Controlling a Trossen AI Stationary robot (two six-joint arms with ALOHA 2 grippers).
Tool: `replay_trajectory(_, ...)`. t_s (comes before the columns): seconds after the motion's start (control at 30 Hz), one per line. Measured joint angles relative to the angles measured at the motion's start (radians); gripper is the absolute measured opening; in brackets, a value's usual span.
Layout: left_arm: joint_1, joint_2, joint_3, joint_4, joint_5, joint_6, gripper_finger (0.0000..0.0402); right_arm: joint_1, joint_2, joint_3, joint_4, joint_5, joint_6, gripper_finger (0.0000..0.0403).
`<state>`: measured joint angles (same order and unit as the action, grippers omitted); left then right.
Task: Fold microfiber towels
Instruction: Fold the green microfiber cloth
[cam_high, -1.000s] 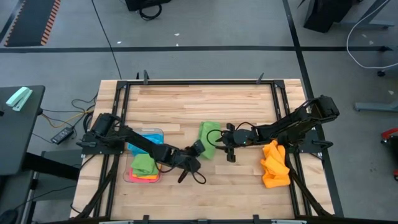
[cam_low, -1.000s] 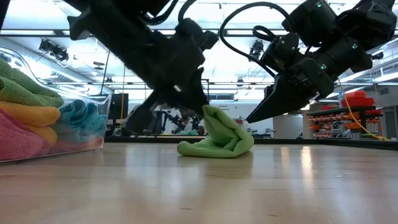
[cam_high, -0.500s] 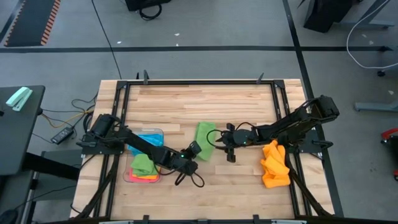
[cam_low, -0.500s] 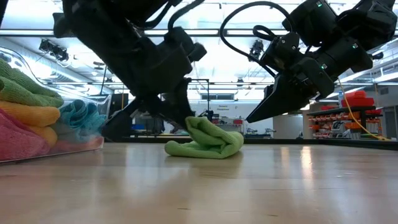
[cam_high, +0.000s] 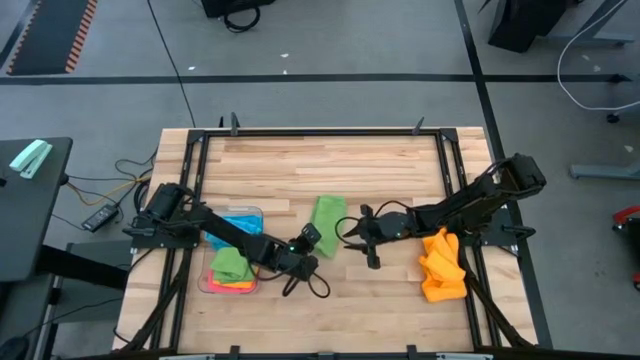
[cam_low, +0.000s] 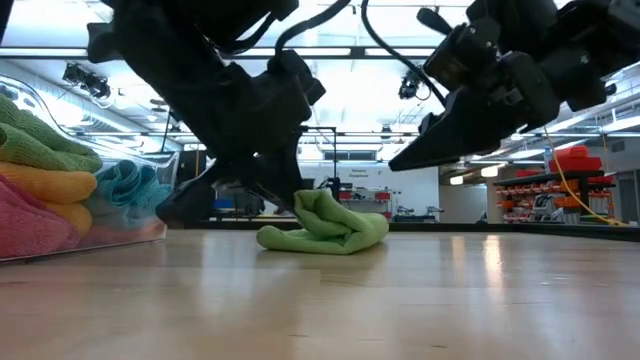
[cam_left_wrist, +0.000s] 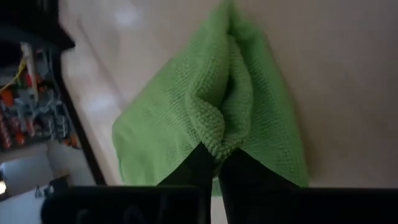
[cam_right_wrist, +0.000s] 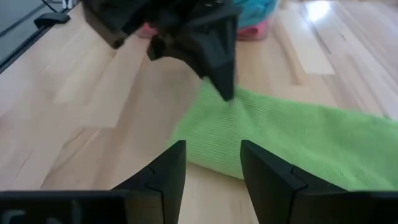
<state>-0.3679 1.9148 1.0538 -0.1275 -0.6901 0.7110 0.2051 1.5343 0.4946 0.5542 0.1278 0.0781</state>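
Towel (cam_high: 327, 212) of green microfiber lies mid-table, one edge pinched in the closed left gripper (cam_left_wrist: 216, 163). Right gripper (cam_right_wrist: 213, 163) hovers just beside the towel, fingers parted, holding nothing.

towel on table (cam_high: 327, 212): plain bright green
crumpled towels at right edge (cam_high: 442, 264): orange
towels in tray (cam_high: 232, 265): green, orange, pink, sky blue
tray (cam_high: 252, 213): clear
table (cam_high: 320, 165): pale wood strips
arms: dark

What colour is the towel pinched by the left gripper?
Green: the towel shows best in the left wrist view, pinched by the left gripper.
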Motion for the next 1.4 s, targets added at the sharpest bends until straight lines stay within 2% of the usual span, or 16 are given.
replay_trajectory(0.3, 0.0, 0.0, 0.0, -0.042, -0.03, -0.109, 0.0014, 0.024, 0.001, 0.0, 0.014, 0.081, -0.006, 0.0161)
replay_trajectory(0.47, -0.001, 0.0, 0.0, -0.118, -0.026, -0.21, 0.0036, 0.024, 0.001, 0.0, 0.01, 0.081, -0.005, 0.0161)
replay_trajectory(1.07, 0.004, -0.004, 0.002, -0.175, 0.197, -0.49, 0.0094, 0.024, 0.001, 0.0, -0.007, 0.081, -0.004, 0.0161)
replay_trajectory(1.23, 0.013, -0.006, 0.005, -0.179, 0.224, -0.52, 0.0112, 0.024, 0.001, 0.0, -0.007, 0.081, -0.004, 0.0161)
replay_trajectory(1.4, 0.011, -0.038, 0.026, -0.263, 0.27, -0.523, 0.0117, 0.024, 0.001, 0.0, -0.013, 0.081, -0.002, 0.0161)
